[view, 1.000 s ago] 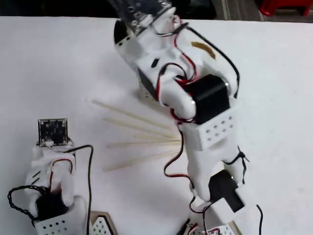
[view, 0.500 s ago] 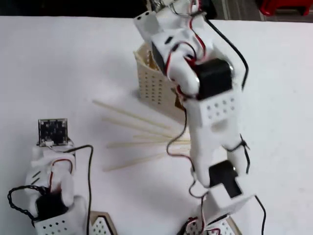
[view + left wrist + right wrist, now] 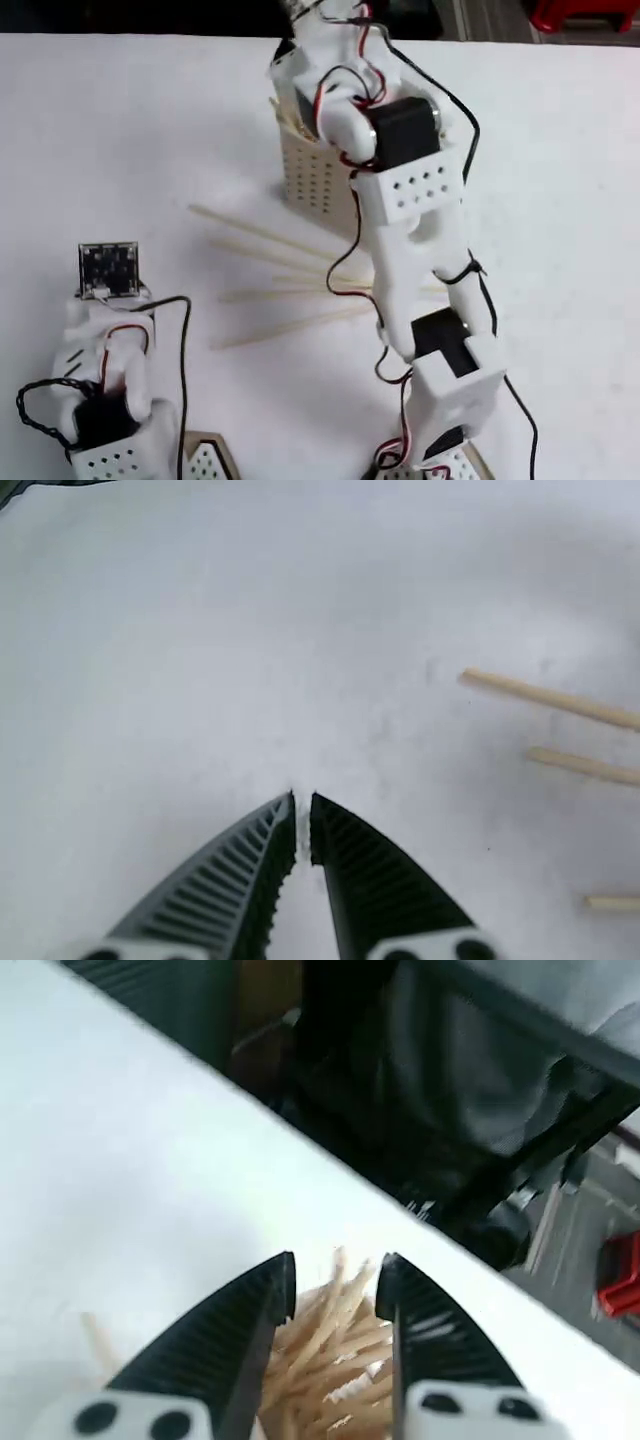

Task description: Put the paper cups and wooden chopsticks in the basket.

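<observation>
The right claw [image 3: 337, 1258] hung spread over the chopsticks [image 3: 320, 1350] in the basket [image 3: 312, 185], the left claw [image 3: 302, 795] pressed together; snagging one could have toppled it.

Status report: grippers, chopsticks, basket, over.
Right gripper open above the basket, bundle of chopsticks inside. Left gripper shut, low over the table. Loose chopsticks on the table beside the basket, right arm overhanging their ends.

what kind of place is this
Likely a robotics lab or hobby workbench: the left arm and right arm, wires exposed, stand at a plain white table, with a basket and loose wooden chopsticks set out as a practice task.
</observation>
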You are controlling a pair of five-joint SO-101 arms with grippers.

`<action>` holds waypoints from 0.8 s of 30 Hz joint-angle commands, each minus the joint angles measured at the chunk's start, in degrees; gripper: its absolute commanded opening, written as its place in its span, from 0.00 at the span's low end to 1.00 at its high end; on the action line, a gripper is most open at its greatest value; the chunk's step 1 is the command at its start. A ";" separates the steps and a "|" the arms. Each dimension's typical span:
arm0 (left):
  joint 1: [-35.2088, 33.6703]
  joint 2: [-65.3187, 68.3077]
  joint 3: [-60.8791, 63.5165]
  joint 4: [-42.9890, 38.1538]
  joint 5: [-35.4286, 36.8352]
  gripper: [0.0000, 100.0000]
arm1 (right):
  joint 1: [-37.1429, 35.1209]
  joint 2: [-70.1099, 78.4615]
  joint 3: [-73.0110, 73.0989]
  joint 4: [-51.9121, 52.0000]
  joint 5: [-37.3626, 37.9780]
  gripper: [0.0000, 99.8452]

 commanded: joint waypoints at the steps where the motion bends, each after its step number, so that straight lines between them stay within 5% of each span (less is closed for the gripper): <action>1: -1.89 -0.57 -0.44 -0.79 -0.70 0.05 | -3.74 -5.85 -1.14 5.93 -0.18 0.13; 9: -2.42 -0.57 -0.44 -0.79 -0.70 0.05 | -9.45 -4.53 -0.44 20.70 -0.09 0.13; 20: -2.42 -0.57 -0.53 -0.79 -0.70 0.05 | -13.49 -3.38 19.52 20.26 10.46 0.13; 24: -2.42 -0.57 -0.53 -0.79 -0.70 0.05 | -13.49 -3.38 27.96 16.48 12.48 0.23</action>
